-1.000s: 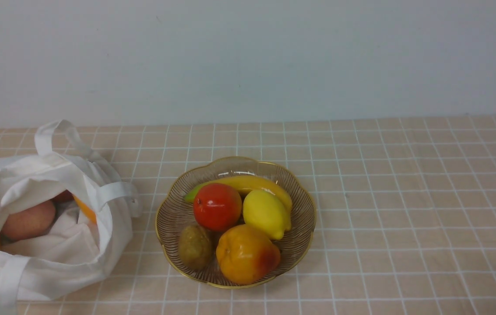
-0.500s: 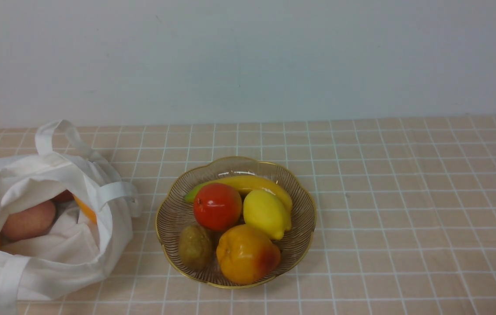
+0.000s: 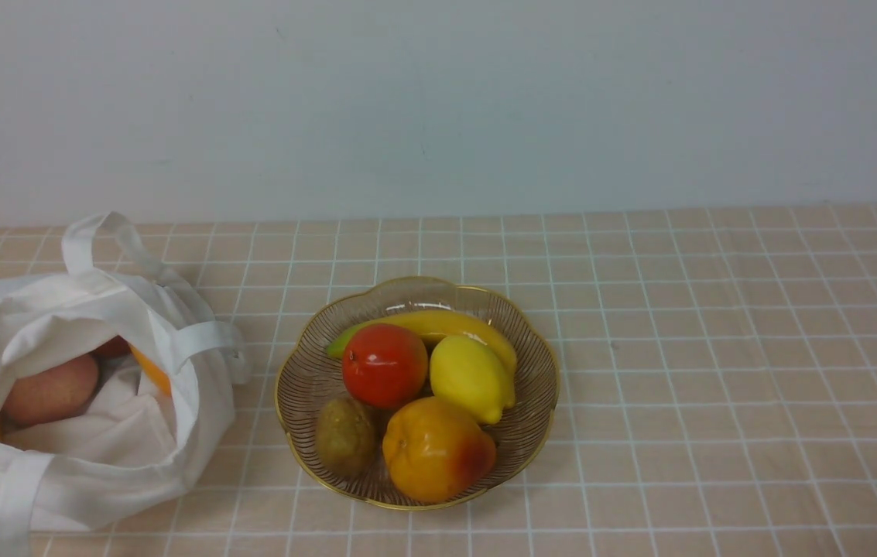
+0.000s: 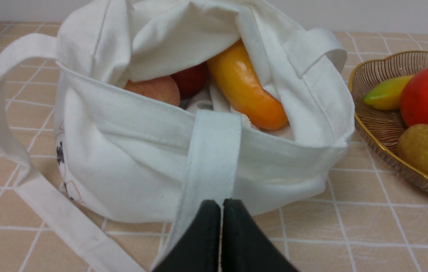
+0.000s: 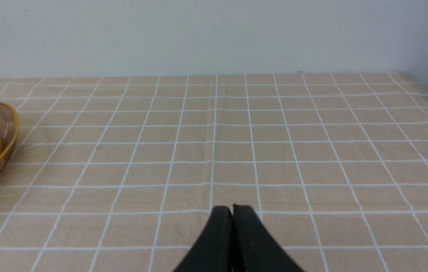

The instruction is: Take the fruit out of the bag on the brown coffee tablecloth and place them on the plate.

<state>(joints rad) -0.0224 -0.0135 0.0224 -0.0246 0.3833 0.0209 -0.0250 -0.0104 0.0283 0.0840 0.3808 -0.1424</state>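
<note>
The white bag [image 3: 90, 433] lies open at the left on the brown checked tablecloth [image 3: 717, 348]. Inside it are a pale pink-red fruit [image 3: 51, 389] and a slender orange fruit [image 4: 246, 87]; a dark red one [image 4: 190, 79] lies behind. The gold-rimmed plate [image 3: 306, 379] at centre holds the orange-yellow blushed fruit [image 3: 436, 449], a shiny red fruit, a lemon, a banana and a kiwi. My left gripper [image 4: 221, 202] is shut and empty, just in front of the bag's strap [image 4: 212, 151]. My right gripper [image 5: 232, 207] is shut and empty over bare cloth. Neither gripper shows in the front view.
A pale wall [image 3: 438, 100] stands behind the table. The plate's rim [image 5: 10, 128] shows at the edge of the right wrist view. The cloth's far corner [image 5: 417, 81] ends near the wall.
</note>
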